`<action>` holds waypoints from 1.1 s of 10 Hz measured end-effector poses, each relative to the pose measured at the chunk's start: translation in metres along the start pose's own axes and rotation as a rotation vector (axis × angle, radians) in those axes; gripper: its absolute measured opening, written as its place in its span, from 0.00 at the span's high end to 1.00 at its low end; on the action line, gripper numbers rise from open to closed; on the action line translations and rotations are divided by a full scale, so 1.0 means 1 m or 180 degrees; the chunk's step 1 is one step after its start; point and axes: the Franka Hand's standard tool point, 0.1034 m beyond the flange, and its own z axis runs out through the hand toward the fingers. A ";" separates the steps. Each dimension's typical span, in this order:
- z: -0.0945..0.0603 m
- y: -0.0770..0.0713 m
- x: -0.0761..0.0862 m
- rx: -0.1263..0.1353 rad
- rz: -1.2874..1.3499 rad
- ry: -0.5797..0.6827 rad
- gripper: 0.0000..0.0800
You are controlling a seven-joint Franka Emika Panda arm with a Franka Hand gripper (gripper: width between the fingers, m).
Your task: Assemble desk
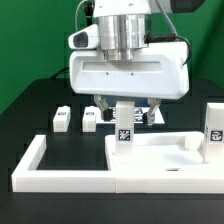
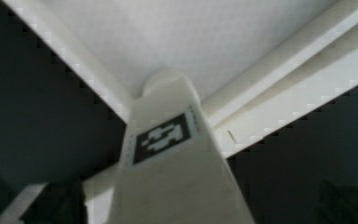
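White U-shaped border rail [image 1: 70, 181] lay along the black counter's [image 1: 30, 110] camera-side edge; green backdrop [image 1: 25, 40] stood beyond.

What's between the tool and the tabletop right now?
One tagged white leg stands upright there, below the tool, at a corner of the tabletop; the exterior view shows it best.
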 end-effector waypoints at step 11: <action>0.000 0.002 -0.004 0.0109 0.3247 -0.0380 0.63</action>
